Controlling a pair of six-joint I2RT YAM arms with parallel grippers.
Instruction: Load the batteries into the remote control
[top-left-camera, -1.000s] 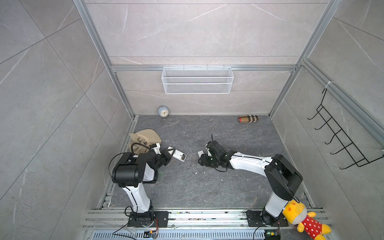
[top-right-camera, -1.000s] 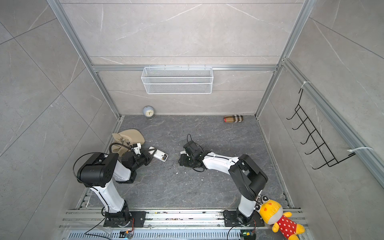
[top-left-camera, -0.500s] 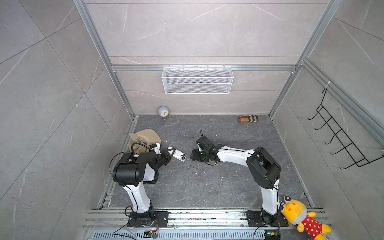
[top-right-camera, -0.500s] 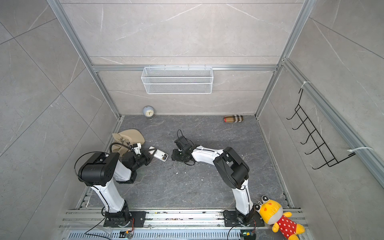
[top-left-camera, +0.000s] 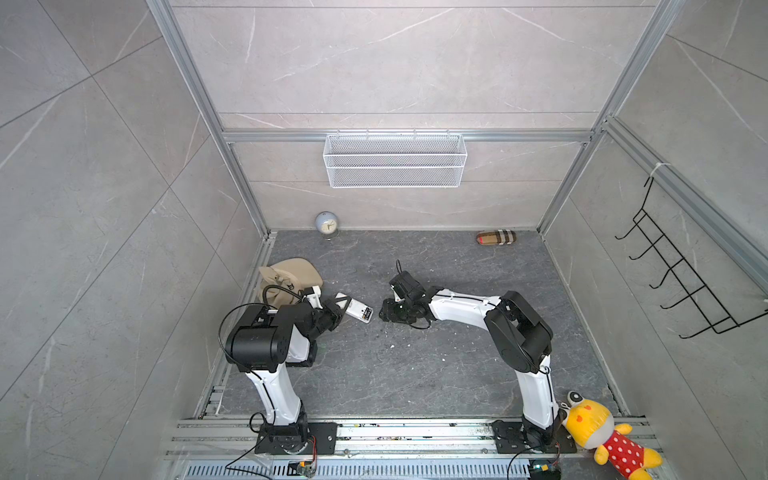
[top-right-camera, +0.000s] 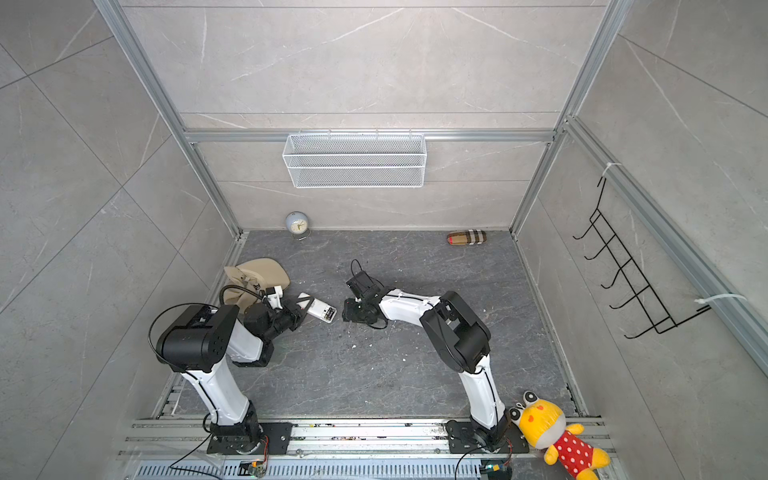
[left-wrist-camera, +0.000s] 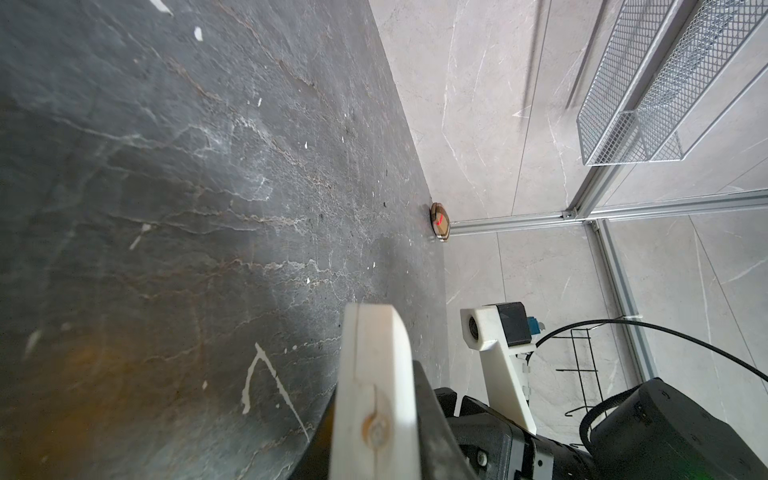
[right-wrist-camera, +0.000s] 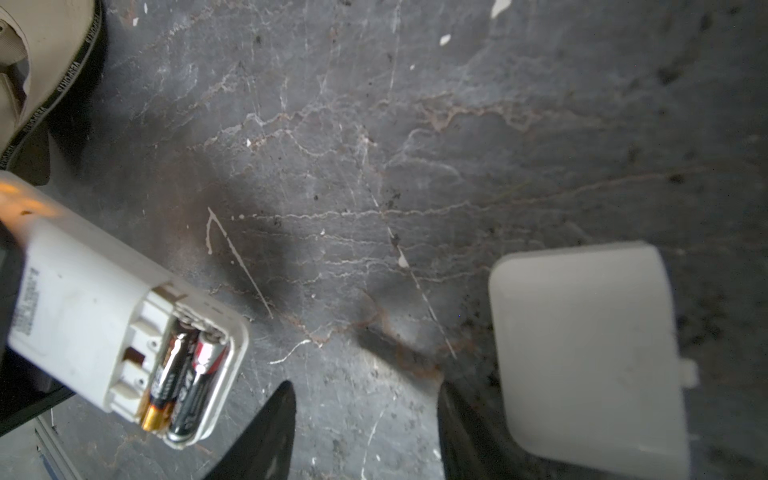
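left gripper (top-left-camera: 337, 304) clamped on remote control (right-wrist-camera: 104, 316); batteries (right-wrist-camera: 183, 374) sit in its open bay. right gripper (right-wrist-camera: 365, 432) fingers apart, empty, beside loose cover (right-wrist-camera: 590, 353). we judge the cover light, stiff and slick, so we'd pinch its side edges.

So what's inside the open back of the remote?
Two batteries lie side by side in the remote's open slot. Its cover lies apart on the floor. Whatever is beneath them, and the remote's button side, is covered.
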